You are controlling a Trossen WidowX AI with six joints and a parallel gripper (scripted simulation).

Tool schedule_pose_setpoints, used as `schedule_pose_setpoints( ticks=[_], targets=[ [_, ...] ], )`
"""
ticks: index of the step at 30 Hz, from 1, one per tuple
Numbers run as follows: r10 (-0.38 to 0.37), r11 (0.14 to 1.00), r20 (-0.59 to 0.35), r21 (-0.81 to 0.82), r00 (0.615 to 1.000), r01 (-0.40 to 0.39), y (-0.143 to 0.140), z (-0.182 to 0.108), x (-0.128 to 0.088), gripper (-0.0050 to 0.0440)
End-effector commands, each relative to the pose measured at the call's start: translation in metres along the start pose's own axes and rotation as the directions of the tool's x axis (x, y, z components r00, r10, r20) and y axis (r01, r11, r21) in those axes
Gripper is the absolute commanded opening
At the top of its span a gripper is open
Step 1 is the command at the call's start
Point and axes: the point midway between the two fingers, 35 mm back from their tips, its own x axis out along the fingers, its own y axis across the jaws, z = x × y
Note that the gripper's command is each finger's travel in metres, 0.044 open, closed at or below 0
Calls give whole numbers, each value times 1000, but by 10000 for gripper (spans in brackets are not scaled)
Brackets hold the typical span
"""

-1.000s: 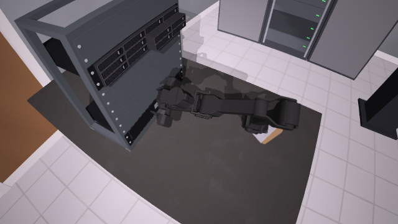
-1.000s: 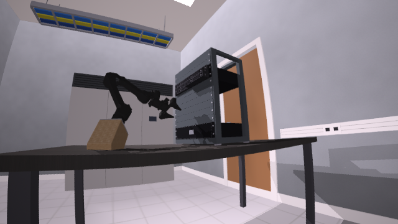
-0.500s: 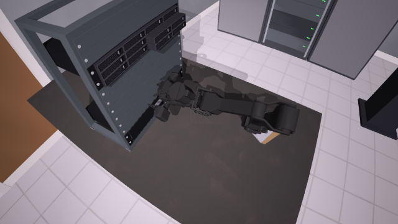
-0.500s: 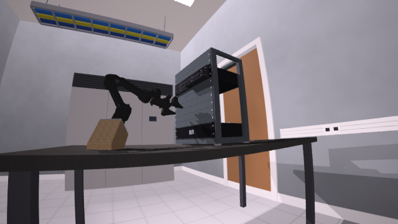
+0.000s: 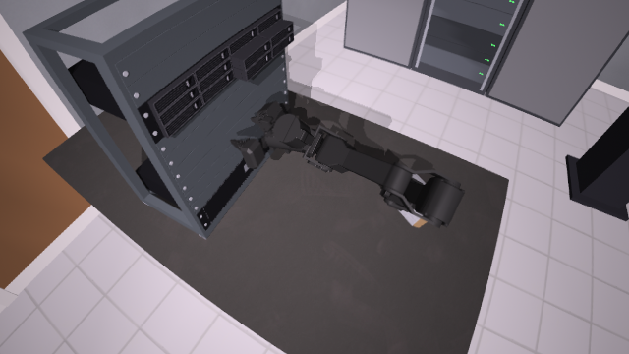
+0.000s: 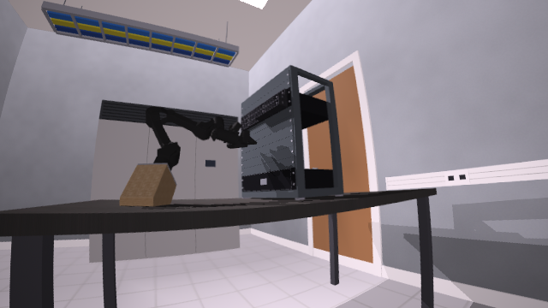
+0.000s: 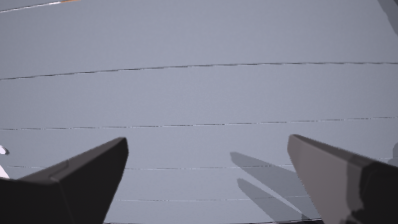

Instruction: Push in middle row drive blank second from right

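The grey open-frame rack (image 5: 64,45) (image 6: 296,128) stands upright on the dark table. Its block of drive blanks (image 5: 216,74) (image 6: 265,107) sits high on the front face. The blank in the middle row, second from the right (image 5: 257,54), is in a group that stands proud of the ones to its left. My gripper (image 5: 255,135) (image 6: 244,137) (image 7: 209,144) is open and empty. It is close to the plain grey filler panels, below the drive blanks. The wrist view shows only those panels between my two fingers.
The arm's base sits on a wooden wedge (image 5: 418,223) (image 6: 147,186) on the dark table (image 5: 344,275) (image 6: 214,214). Grey server cabinets (image 5: 457,44) stand behind on the tiled floor. A brown door (image 5: 20,172) (image 6: 342,171) is behind the rack.
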Motion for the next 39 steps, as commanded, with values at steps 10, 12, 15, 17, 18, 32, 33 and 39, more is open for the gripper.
schedule_pose_setpoints(
  ticks=[10,12,15,17,18,32,33,39],
  targets=[
    [29,897,118,435,993,-78,-42,48,-11,440],
    [29,897,118,435,993,-78,-42,48,-11,440],
    [33,844,140,526,990,-103,-52,59,-16,440],
    [35,804,154,582,988,-119,-59,66,-21,440],
    [36,783,160,608,987,-127,-62,70,-24,440],
    [34,500,201,845,979,-191,-97,103,-60,440],
    [32,476,203,858,979,-193,-100,105,-63,440],
    [19,342,205,918,979,-199,-113,115,-83,440]
  ],
)
